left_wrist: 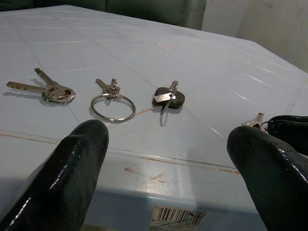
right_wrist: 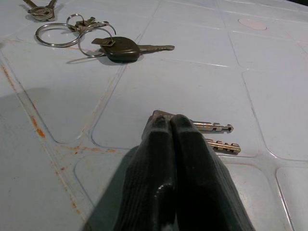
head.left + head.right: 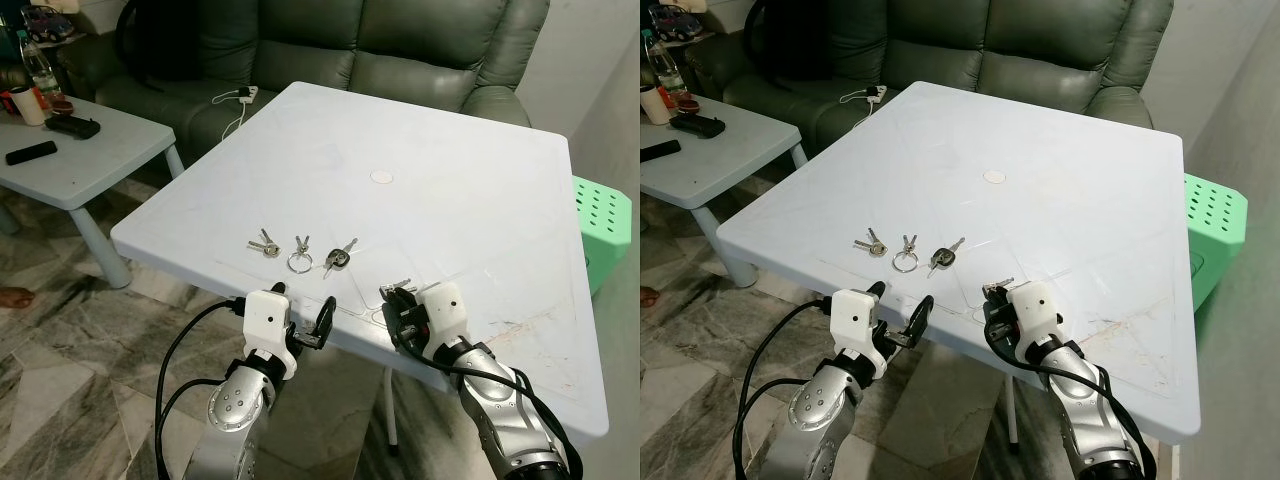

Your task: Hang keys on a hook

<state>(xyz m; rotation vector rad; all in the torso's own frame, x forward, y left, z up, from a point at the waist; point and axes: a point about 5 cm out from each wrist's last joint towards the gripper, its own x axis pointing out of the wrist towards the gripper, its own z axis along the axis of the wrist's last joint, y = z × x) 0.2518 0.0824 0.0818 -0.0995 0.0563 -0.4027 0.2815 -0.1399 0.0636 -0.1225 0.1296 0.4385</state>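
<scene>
the white plastic table [image 3: 470, 170] is the landmark here. near its front edge three sets lie in a row: a pair of silver keys [image 3: 263, 244], a bunch on a large ring [image 3: 301, 256] beside it, and a black-headed key [image 3: 338, 257] next along. well apart from that row, toward the right gripper's side of the front edge, a fourth pair of brass-tipped keys [image 2: 211, 135] lies flat, and the right gripper [image 3: 401, 297] has its fingers [image 2: 168, 159] pressed tight together over the head end of that pair, seemingly pinching it so the blades stick out free. the keys look still down on the table, so the lift is probably not yet made. the left gripper [image 3: 300, 318] sits just off the front edge below the row, fingers [image 1: 72, 163] spread wide, likely waiting. no hook is visible.
</scene>
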